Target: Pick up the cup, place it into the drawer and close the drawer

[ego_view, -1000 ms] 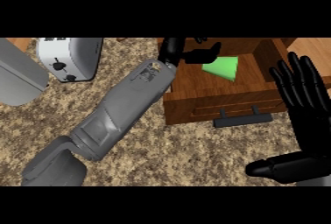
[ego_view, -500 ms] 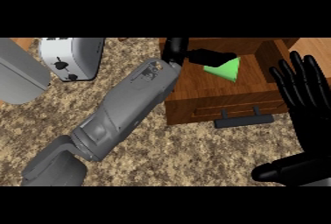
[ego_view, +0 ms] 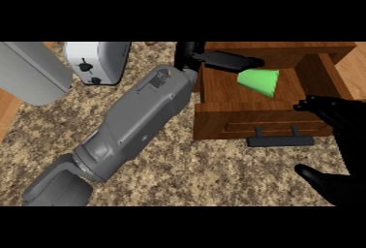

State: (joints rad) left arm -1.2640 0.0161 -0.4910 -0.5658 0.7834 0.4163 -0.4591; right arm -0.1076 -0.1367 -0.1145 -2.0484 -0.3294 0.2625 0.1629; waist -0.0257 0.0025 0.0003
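Cup [ego_view: 260, 81] was green, tipped on its side inside the open wooden drawer [ego_view: 236, 104], toward the back, wide mouth facing lower right. Wasn't being held by anything. Left hand [ego_view: 218, 59] was stretched out over the drawer's back edge, black fingers pretty much straight and relaxed, tips just beside the cup's narrow end; couldn't tell for sure if touching. Grey left forearm [ego_view: 136, 123] ran diagonally from lower left up to that hand, crossing the speckled granite counter [ego_view: 200, 169]. Right hand [ego_view: 343, 145] sat at the right edge of the head view, fingers open, fingertips over the drawer's front right corner, thumb lower down over the counter. Drawer was pulled out, dark bar handle [ego_view: 280, 140] on its front panel. White toaster [ego_view: 97, 60] stood upper left on the counter, well apart from the drawer. Grey slab-looking thing [ego_view: 32, 72] at far left, couldn't make out what.
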